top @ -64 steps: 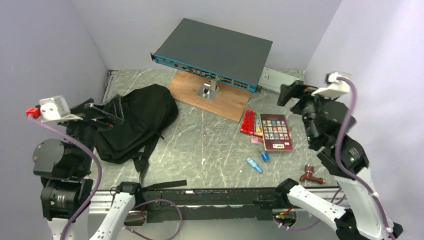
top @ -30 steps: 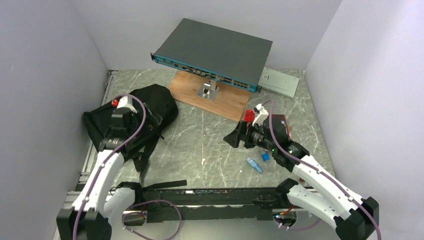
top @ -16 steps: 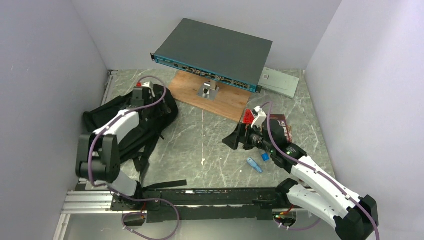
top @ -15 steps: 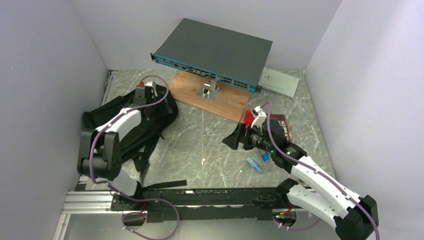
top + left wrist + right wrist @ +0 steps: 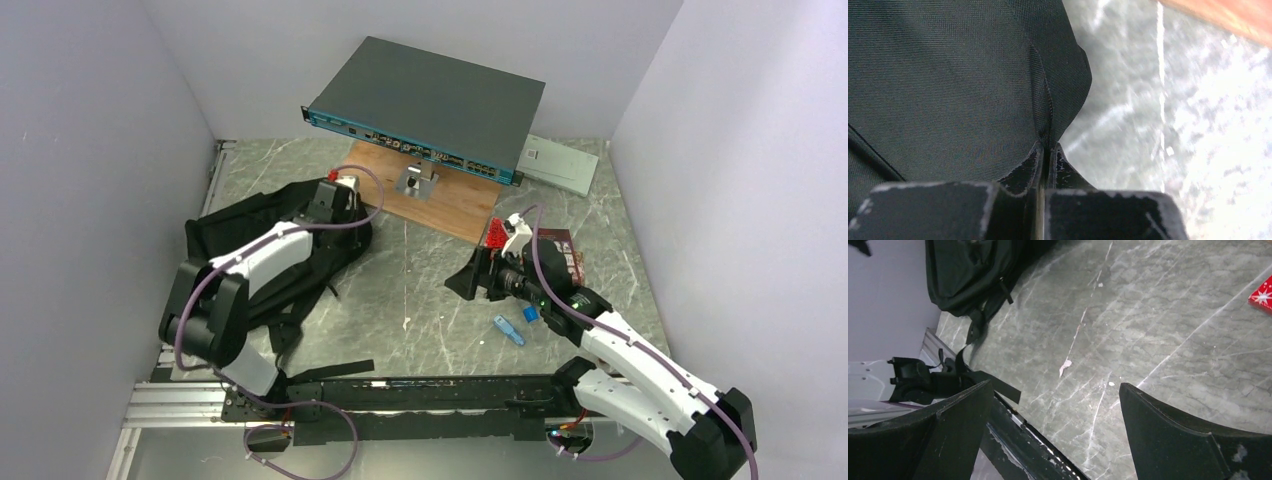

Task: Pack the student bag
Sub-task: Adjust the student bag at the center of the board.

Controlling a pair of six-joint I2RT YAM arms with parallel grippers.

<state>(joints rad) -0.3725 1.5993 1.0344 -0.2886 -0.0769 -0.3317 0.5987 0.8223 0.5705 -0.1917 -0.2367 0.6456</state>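
**Two claws, one engaged on the bag**

The left claw (image 5: 1045,148) was clamped tight on a fold of the student bag (image 5: 228,230), at the bag's edge nearest the wooden board (image 5: 450,210). I judged this a grip taken to pull the fabric up or across for access. The bag lay slumped at the left of the table (image 5: 420,300). The right claw (image 5: 1054,386) stood wide apart and empty, low over the table. The book (image 5: 570,250) lay unpacked beside its arm.
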